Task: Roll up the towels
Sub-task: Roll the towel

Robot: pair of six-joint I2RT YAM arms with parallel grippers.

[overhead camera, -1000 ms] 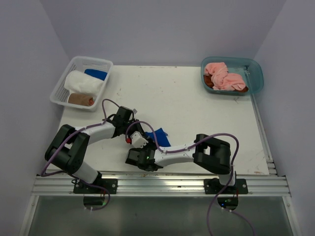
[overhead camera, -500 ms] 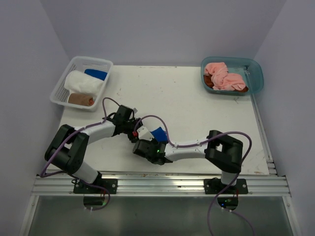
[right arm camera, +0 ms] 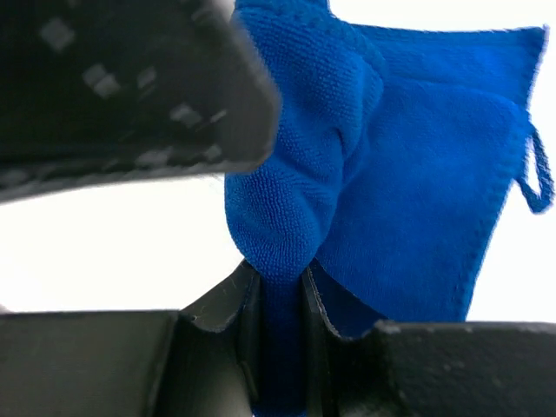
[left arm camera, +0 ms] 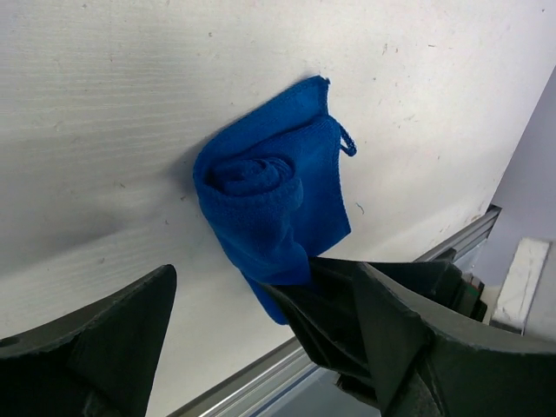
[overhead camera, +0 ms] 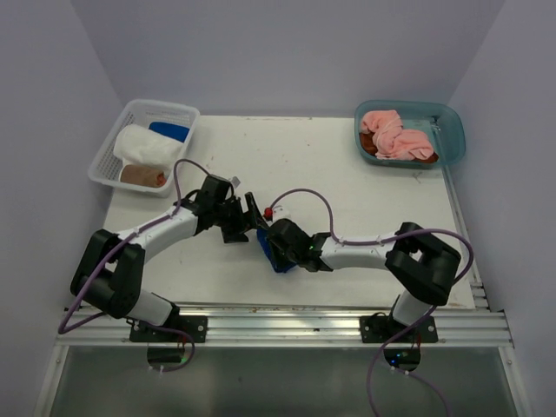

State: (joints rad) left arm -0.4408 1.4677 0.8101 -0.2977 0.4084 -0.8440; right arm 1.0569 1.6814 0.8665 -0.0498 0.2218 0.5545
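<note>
A royal blue towel (overhead camera: 278, 258), partly rolled with a loose flap and hanging loop, lies on the white table near the front middle. My right gripper (overhead camera: 274, 246) is shut on the towel's rolled end; in the right wrist view the jaws (right arm camera: 278, 282) pinch the blue towel (right arm camera: 400, 174). My left gripper (overhead camera: 248, 217) stands open just left of it. In the left wrist view its fingers (left arm camera: 113, 339) straddle the blue towel (left arm camera: 261, 191) without touching. Rolled white (overhead camera: 143, 146), blue (overhead camera: 170, 130) and brown (overhead camera: 141, 176) towels sit in the basket. Pink towels (overhead camera: 395, 135) lie crumpled in the tub.
The white mesh basket (overhead camera: 106, 158) stands at the back left. The teal tub (overhead camera: 456, 139) stands at the back right. The table's front rail (overhead camera: 287, 326) runs close in front of the towel. The two grippers are nearly touching.
My left gripper has opened and let go of the blue towel. The right gripper has shut on the towel's rolled end, and its arm has swung right and away from the front edge.
</note>
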